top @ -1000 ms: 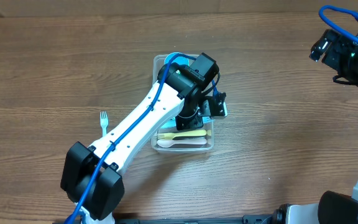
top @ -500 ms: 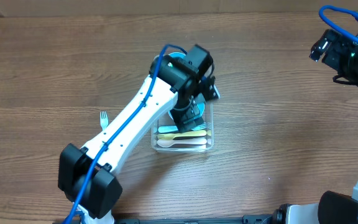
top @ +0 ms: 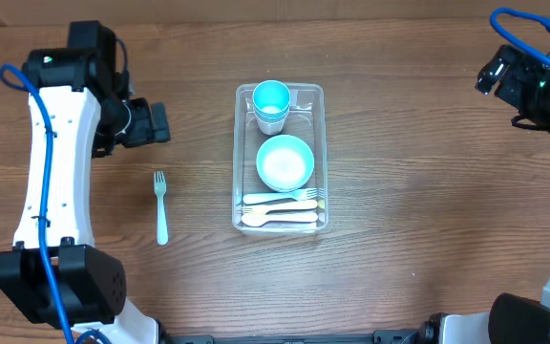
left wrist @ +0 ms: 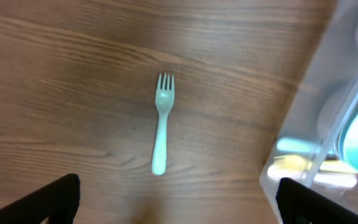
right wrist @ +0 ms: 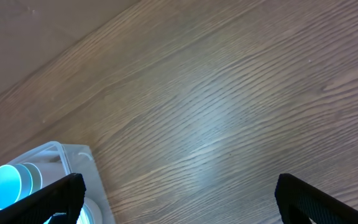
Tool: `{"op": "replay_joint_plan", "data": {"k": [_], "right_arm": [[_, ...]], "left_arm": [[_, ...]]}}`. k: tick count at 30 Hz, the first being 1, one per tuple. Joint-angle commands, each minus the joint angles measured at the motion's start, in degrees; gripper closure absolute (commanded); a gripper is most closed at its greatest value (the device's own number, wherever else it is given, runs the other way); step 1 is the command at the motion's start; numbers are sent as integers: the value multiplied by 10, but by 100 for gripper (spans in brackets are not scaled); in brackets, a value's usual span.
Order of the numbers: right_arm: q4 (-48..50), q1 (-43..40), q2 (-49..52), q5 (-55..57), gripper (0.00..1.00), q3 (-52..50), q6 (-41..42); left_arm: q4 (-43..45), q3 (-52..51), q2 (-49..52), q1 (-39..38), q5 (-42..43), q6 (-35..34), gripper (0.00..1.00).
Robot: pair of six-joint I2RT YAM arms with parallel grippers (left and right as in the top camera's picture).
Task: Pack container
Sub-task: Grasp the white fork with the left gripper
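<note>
**Both grippers wide open, container mid-table, one fork outside**

Left gripper was spread wide, nothing between its fingers. It hung over the brown wooden table at the far left. In the left wrist view a pale green plastic fork lay flat on the wood, tines pointing away from the camera. Overhead, that fork sat left of the tub, not touching it.

Right gripper was also spread wide and empty, at the far right edge, well apart from everything.

The clear plastic rectangular container sat upright at table centre, long side running far to near. It had rounded corners and a raised rim, with see-through walls. Inside were a round teal cup at the far end and a round teal bowl in the middle. Pale plastic cutlery lay crosswise at the near end.
</note>
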Motion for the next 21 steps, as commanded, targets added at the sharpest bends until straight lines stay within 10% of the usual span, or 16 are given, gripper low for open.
{"op": "replay_joint_plan", "data": {"k": [1, 14, 17, 21], "right_arm": [[2, -1, -6, -1, 0, 1, 3], [2, -1, -6, -1, 0, 1, 3], [2, -1, -6, -1, 0, 1, 3], [2, -1, -6, -1, 0, 1, 3]], "left_arm": [[37, -73, -3, 13, -37, -63, 22], [355, -424, -16, 5, -10, 2, 22], [388, -455, -16, 5, -10, 3, 34], [406, -463, -16, 5, -10, 8, 80]]}}
